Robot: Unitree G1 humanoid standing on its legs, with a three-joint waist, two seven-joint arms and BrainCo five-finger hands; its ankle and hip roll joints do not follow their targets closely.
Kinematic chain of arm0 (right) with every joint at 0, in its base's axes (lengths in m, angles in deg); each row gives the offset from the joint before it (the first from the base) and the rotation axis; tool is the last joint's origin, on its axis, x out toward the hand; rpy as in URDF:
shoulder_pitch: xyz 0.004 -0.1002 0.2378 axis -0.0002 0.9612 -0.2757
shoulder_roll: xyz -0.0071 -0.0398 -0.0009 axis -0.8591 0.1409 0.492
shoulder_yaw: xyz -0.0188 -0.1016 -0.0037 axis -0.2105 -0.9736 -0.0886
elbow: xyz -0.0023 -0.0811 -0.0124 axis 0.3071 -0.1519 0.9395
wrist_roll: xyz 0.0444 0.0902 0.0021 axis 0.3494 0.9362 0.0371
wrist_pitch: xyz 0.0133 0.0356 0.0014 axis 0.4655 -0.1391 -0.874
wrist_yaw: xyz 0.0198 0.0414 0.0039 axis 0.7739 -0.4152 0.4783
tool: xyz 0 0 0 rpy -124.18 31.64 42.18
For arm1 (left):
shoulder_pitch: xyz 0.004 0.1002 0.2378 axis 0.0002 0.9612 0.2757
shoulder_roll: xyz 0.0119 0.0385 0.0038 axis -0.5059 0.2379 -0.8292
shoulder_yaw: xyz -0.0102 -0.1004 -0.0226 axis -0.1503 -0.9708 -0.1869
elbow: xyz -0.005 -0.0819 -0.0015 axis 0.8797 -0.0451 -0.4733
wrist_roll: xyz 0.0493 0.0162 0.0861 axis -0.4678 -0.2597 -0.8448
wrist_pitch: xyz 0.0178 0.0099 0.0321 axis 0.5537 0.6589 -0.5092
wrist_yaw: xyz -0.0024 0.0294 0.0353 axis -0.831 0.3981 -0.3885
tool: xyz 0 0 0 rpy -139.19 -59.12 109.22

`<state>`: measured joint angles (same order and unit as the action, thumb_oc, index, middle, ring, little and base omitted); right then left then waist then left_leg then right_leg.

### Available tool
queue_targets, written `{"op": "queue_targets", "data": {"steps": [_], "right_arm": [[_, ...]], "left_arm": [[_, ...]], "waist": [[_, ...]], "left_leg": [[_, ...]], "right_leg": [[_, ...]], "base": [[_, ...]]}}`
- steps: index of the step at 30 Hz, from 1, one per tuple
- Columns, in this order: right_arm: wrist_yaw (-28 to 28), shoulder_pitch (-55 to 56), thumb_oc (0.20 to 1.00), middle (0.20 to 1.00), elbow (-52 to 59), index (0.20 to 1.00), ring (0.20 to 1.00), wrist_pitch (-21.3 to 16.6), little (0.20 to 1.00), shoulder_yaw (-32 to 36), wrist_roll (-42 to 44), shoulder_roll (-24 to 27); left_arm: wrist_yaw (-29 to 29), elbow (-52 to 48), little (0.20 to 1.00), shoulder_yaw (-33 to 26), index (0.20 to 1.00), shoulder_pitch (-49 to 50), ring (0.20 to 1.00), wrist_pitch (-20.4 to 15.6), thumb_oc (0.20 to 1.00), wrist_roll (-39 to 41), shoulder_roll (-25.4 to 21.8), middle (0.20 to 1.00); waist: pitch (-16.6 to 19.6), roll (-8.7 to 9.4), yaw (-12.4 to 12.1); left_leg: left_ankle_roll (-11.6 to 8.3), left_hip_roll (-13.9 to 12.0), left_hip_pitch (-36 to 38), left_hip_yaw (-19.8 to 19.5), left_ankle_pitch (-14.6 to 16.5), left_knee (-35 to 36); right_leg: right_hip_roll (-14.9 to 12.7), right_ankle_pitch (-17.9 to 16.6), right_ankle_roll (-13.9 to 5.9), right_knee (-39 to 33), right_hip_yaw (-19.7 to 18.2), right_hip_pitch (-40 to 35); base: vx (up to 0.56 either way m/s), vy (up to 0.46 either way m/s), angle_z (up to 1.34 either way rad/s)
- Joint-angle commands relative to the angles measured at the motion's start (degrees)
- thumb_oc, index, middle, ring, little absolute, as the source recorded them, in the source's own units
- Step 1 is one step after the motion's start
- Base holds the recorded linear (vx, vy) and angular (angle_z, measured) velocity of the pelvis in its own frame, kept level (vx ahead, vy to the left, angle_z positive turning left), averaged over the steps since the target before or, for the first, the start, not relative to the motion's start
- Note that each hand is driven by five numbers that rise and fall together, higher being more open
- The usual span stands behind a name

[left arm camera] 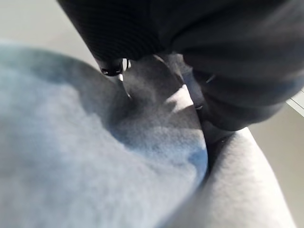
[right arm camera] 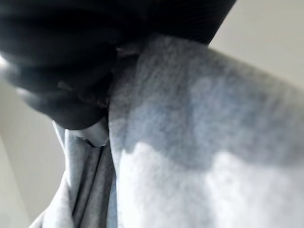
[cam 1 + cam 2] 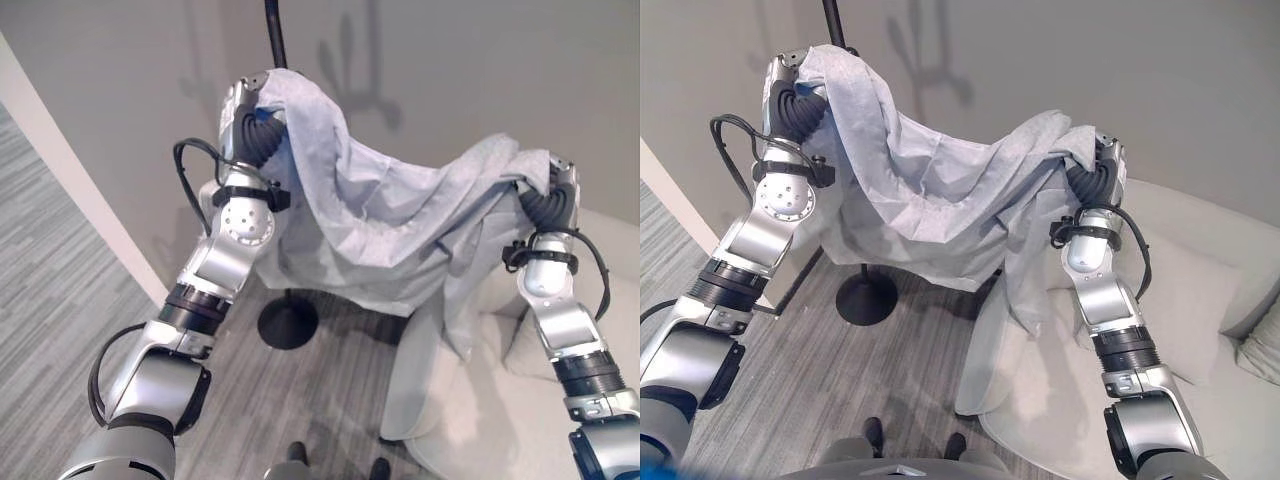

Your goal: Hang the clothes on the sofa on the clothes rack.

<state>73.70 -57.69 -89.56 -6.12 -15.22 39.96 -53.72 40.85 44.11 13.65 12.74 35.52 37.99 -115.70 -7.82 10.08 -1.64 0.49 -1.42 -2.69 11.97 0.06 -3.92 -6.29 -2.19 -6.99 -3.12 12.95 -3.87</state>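
Observation:
A light grey garment (image 3: 390,215) hangs spread between my two raised hands, sagging in the middle with a long fold trailing down towards the sofa. My left hand (image 3: 258,130) is up high under one end of the cloth, right beside the black pole of the clothes rack (image 3: 275,30). At the other end my right hand (image 3: 548,198) sits lower, over the sofa, with cloth draped across its top. In both wrist views, grey cloth (image 1: 95,166) (image 2: 204,142) lies pressed against each hand's dark cover.
The rack's round black base (image 3: 288,323) stands on the grey carpet just behind the garment. A pale sofa (image 3: 1200,270) with a cushion (image 3: 1265,345) lies at the right. A grey wall runs close behind, with a white panel (image 3: 70,170) at the left.

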Motion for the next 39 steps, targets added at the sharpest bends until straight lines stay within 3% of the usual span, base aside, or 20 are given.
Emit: {"op": "queue_targets", "data": {"steps": [1,4,5,8,13,14,17,18,19,21,22,24,25,28,31,34,36,38,39], "right_arm": [[1.1,-3.5,0.200,0.200,-1.1,0.200,0.200,-2.8,0.200,2.0,-1.3,3.9],[0.6,-3.9,0.200,0.200,-1.1,0.200,0.200,-2.7,0.200,1.4,-1.0,3.7],[0.4,-4.4,0.200,0.200,-1.1,0.200,0.200,-2.8,0.200,1.0,-0.8,3.9],[0.4,-4.7,0.200,0.200,-0.8,0.200,0.200,-2.9,0.200,0.8,-0.4,4.1],[0.8,-6.3,0.200,0.200,-1.6,0.200,0.200,-3.0,0.200,0.4,-0.4,5.2],[1.1,-6.9,0.200,0.200,-2.1,0.200,0.200,-3.0,0.200,0.2,-0.1,5.8],[1.8,-7.0,0.200,0.200,-2.4,0.200,0.200,-2.8,0.200,0.3,0.2,6.3],[1.8,-7.1,0.200,0.200,-2.5,0.200,0.200,-2.8,0.200,0.3,0.2,6.3],[2.2,-6.6,0.200,0.200,-2.5,0.200,0.200,-2.6,0.200,0.5,0.5,6.5],[2.3,-5.2,0.200,0.200,-2.2,0.200,0.200,-2.6,0.200,1.2,0.6,6.5],[2.2,-4.9,0.200,0.200,-2.2,0.200,0.200,-2.6,0.200,1.5,0.3,6.7],[2.0,-4.5,0.200,0.200,-2.2,0.200,0.200,-2.3,0.200,2.0,0.0,6.9],[2.2,-4.1,0.200,0.200,-2.1,0.200,0.200,-2.2,0.200,2.8,-0.3,6.8],[1.4,-4.6,0.200,0.200,-1.6,0.200,0.200,-1.3,0.200,2.8,-1.4,4.3],[1.1,-5.3,0.200,0.200,-0.8,0.200,0.200,-0.8,0.200,2.4,-1.9,2.6],[1.3,-4.5,0.200,0.200,-0.2,0.200,0.200,-1.1,0.200,2.6,-1.9,2.3],[1.3,-3.9,0.200,0.200,-0.5,0.200,0.200,-1.4,0.200,3.0,-1.7,3.5],[1.6,-3.8,0.200,0.200,-1.0,0.200,0.200,-1.8,0.200,2.7,-1.7,4.0],[1.8,-3.4,0.200,0.200,-1.3,0.200,0.200,-1.8,0.200,3.0,-1.7,4.3]], "left_arm": [[0.2,-0.2,0.200,0.6,0.200,-1.7,0.200,-2.3,0.200,-3.6,0.2,0.200],[0.4,-0.1,0.200,0.7,0.200,-1.7,0.200,-2.1,0.200,-3.7,0.1,0.200],[0.5,-0.4,0.200,0.6,0.200,-1.6,0.200,-2.0,0.200,-3.7,-0.1,0.200],[0.6,-0.9,0.200,0.5,0.200,-1.6,0.200,-2.3,0.200,-3.3,0.1,0.200],[0.9,-0.7,0.200,1.0,0.200,-3.1,0.200,-2.4,0.200,-3.1,0.0,0.200],[1.4,-0.1,0.200,1.3,0.200,-3.7,0.200,-2.4,0.200,-2.7,-0.3,0.200],[1.9,0.7,0.200,1.4,0.200,-4.2,0.200,-2.4,0.200,-1.9,-0.6,0.200],[1.9,0.8,0.200,1.4,0.200,-4.2,0.200,-2.4,0.200,-1.9,-0.6,0.200],[2.1,1.0,0.200,1.4,0.200,-4.1,0.200,-2.4,0.200,-1.3,-0.3,0.200],[2.0,0.8,0.200,1.5,0.200,-3.8,0.200,-2.8,0.200,-1.0,0.2,0.200],[1.8,0.8,0.200,1.6,0.200,-3.8,0.200,-2.8,0.200,-1.0,0.4,0.200],[1.6,0.7,0.200,1.8,0.200,-3.8,0.200,-2.8,0.200,-1.1,0.6,0.200],[1.1,0.5,0.200,2.7,0.200,-4.4,0.200,-3.3,0.200,-1.2,0.6,0.200],[0.7,0.6,0.200,3.3,0.200,-5.2,0.200,-2.8,0.200,-1.7,-1.2,0.200],[0.9,-0.3,0.200,2.7,0.200,-4.4,0.200,-2.7,0.200,-2.0,-2.3,0.200],[1.0,-1.3,0.200,2.6,0.200,-3.7,0.200,-2.7,0.200,-2.2,-2.2,0.200],[0.2,-1.2,0.200,2.8,0.200,-3.4,0.200,-2.7,0.200,-2.4,-2.0,0.200],[-0.3,-0.8,0.200,2.6,0.200,-3.0,0.200,-2.4,0.200,-2.7,-1.7,0.200],[-0.4,-0.9,0.200,2.7,0.200,-2.9,0.200,-2.6,0.200,-2.9,-1.2,0.200]], "waist": [[6.7,-2.05,0.5],[6.7,-2.68,1.1],[6.1,-3.02,1.3],[5.3,-3.39,1.5],[5.1,-3.64,2.3],[5.2,-3.21,2.6],[4.9,-2.75,2.7],[4.9,-2.78,2.7],[4.8,-2.98,2.8],[4.9,-3.74,3.0],[5.2,-4.22,2.7],[5.5,-4.75,2.6],[5.7,-4.85,2.4],[6.3,-3.71,1.5],[6.3,-3.00,0.8],[6.3,-2.19,1.0],[6.7,-1.86,1.1],[5.5,-1.68,1.2],[5.1,-1.84,1.6]], "left_leg": [[-4.65,1.5,0.0,-3.6,2.4,0.8],[-3.94,1.9,0.0,-4.9,4.0,-1.0],[-3.56,1.6,-1.1,-5.9,5.5,-5.0],[-4.44,0.7,-3.4,-6.6,5.7,-8.5],[-5.91,-3.3,-7.2,-6.0,3.7,-6.7],[-6.85,-5.6,-8.9,-6.3,2.6,-4.6],[-7.94,-9.0,-10.7,-6.9,1.0,-1.3],[-8.02,-9.1,-10.6,-7.0,0.8,-1.1],[-8.55,-11.1,-11.1,-7.0,0.0,1.6],[-9.38,-12.9,-10.3,-6.6,-0.3,3.7],[-10.10,-13.4,-9.7,-6.9,-1.9,4.6],[-10.97,-13.3,-8.9,-7.4,-3.1,5.3],[-10.94,-11.9,-9.6,-7.7,-2.8,2.7],[-9.01,-8.9,-8.2,-5.8,-0.9,-1.0],[-7.46,-7.0,-6.0,-3.7,0.6,-1.2],[-6.70,-5.3,-5.0,-4.0,1.0,-0.1],[-5.98,-3.0,-3.2,-4.4,1.0,1.5],[-5.10,-1.1,-1.5,-4.4,1.4,2.5],[-4.96,-0.5,-1.3,-4.8,1.5,2.3]], "right_leg": [[3.8,2.2,-3.94,0.0,2.0,1.5],[3.4,0.6,-4.48,-0.8,2.1,1.3],[3.0,0.3,-4.66,-0.8,2.3,0.9],[2.7,0.1,-4.91,-1.6,2.7,0.0],[2.0,0.3,-5.44,-0.8,2.8,1.1],[1.2,0.6,-6.00,-0.4,2.5,2.2],[0.3,1.9,-6.74,-0.1,2.1,2.2],[0.4,2.0,-6.70,0.0,2.1,2.2],[0.0,3.2,-7.14,0.4,2.2,1.6],[-0.7,4.2,-7.46,1.2,2.0,0.7],[-0.9,4.1,-7.68,1.3,2.1,0.8],[-1.7,3.7,-7.87,1.6,2.5,0.8],[-4.4,2.8,-8.01,2.1,2.6,0.6],[-9.1,0.0,-8.01,5.0,2.7,1.4],[-12.1,-1.5,-8.01,8.6,3.3,2.3],[-10.3,-0.7,-7.53,10.9,0.6,3.1],[-5.6,1.2,-6.46,9.6,-1.4,5.2],[-1.9,1.2,-5.37,7.5,-0.7,8.3],[-1.2,2.0,-5.53,5.8,-0.7,7.6]], "base": [[0.10,-0.030,-0.01],[0.05,-0.038,0.11],[0.00,-0.037,0.10],[-0.02,0.016,0.07],[-0.02,0.104,0.08],[0.01,0.206,-0.02],[0.06,0.201,0.01],[0.10,0.260,0.02],[0.11,0.297,0.09],[0.17,0.387,0.09],[0.15,0.383,-0.06],[0.10,0.366,-0.10],[0.14,0.443,0.14],[0.19,0.546,0.21],[0.16,0.409,-0.12],[0.13,0.228,-0.05],[0.20,0.221,0.13],[0.17,0.179,0.15],[0.09,0.086,0.12]]}}
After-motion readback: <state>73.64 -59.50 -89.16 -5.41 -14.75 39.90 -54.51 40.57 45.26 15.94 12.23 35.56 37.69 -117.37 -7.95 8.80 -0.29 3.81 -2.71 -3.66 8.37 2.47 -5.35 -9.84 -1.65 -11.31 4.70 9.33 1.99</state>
